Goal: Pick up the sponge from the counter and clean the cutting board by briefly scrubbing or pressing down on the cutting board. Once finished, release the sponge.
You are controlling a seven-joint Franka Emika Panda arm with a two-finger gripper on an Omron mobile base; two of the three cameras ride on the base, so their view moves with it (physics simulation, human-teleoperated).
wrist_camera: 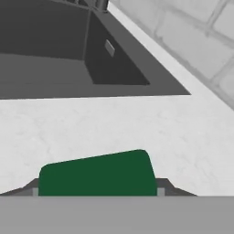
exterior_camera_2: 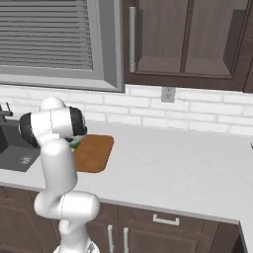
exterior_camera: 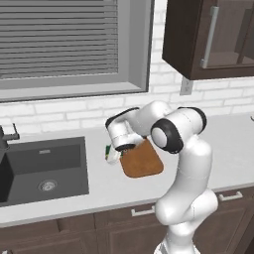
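The sponge [wrist_camera: 96, 173] shows its dark green top low in the hand view, lying on the light counter [wrist_camera: 114, 123]. My gripper [wrist_camera: 97, 191] is down over it, with a dark fingertip pressed against each short end, shut on the sponge. In the left base view the sponge [exterior_camera: 107, 150] peeks out green and yellow beside the gripper [exterior_camera: 113, 156], just left of the brown cutting board [exterior_camera: 145, 162]. From the right base view the cutting board [exterior_camera_2: 94, 153] lies right of the arm, with a bit of green sponge [exterior_camera_2: 75, 144] at its left edge.
The dark grey sink [exterior_camera: 44, 168] lies close to the sponge's left, and its faucet [exterior_camera: 7, 134] stands at the far left. A brick wall and window rise behind the counter [exterior_camera: 233, 144]. A dark upper cabinet [exterior_camera: 208, 34] hangs at the right.
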